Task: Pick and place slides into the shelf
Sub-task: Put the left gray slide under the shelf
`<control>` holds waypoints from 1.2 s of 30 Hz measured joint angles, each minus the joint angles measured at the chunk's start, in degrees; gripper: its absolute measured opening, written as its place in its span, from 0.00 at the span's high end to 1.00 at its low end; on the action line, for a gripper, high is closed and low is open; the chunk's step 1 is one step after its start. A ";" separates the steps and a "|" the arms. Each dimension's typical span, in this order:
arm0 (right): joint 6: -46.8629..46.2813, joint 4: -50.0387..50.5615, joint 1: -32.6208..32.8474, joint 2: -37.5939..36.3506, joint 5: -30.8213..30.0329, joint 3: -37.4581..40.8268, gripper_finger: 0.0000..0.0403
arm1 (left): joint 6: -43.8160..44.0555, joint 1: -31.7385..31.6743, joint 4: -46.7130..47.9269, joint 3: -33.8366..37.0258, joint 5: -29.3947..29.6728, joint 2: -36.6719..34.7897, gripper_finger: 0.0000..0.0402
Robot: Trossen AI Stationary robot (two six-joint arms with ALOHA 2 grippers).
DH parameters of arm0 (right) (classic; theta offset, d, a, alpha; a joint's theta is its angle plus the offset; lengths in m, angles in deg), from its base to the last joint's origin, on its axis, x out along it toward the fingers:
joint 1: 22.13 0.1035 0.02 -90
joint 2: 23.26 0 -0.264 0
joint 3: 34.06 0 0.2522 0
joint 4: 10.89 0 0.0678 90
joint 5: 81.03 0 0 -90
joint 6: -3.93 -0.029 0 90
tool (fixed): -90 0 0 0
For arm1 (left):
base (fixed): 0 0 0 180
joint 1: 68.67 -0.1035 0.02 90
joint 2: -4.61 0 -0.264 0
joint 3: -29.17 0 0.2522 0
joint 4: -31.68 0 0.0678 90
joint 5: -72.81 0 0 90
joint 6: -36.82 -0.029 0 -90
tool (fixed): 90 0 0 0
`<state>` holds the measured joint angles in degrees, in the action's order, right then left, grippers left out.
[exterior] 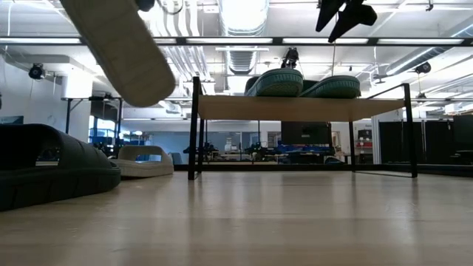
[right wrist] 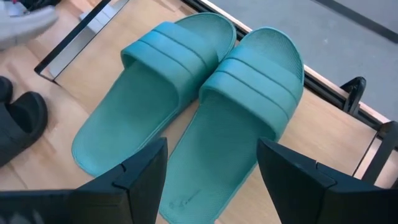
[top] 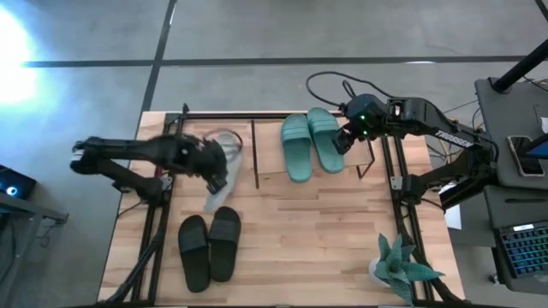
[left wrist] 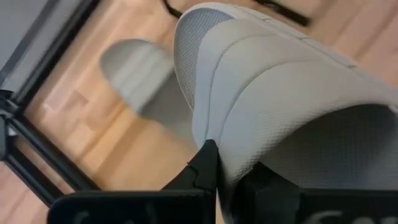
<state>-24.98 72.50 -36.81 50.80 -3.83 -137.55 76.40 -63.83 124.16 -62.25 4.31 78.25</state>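
Strong glare burns the floor [top: 17,43] at ten o'clock in the high view. The left arm [top: 145,154] is motion-blurred. Ceiling lamps [exterior: 244,11] glow overexposed at twelve o'clock in the low view; the lifted grey slide [exterior: 122,48] is out of focus.

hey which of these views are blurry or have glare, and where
High view: the left gripper and the grey slide it grips are smeared; glare whitens the floor at the far left. Low view: ceiling lights are blown out, and the lifted grey slide looms oversized. Left wrist view: the other grey slide on the table is soft. Right wrist view: teal slides sharp.
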 joint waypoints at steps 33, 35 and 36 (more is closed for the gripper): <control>2.20 4.56 0.16 -10.40 -0.26 0.02 0.43 | 20.29 19.54 8.59 -43.94 2.16 51.81 1.00; 3.54 5.44 0.15 -10.22 -0.26 0.02 0.43 | 20.12 19.07 8.35 -43.92 2.65 53.95 1.00; 4.47 5.57 0.15 -10.14 -0.28 0.02 0.43 | 20.13 18.61 8.49 -43.92 2.69 54.98 1.00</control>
<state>-20.52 78.07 -36.66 40.66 -4.11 -137.53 96.54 -45.23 132.65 -106.17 7.00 133.23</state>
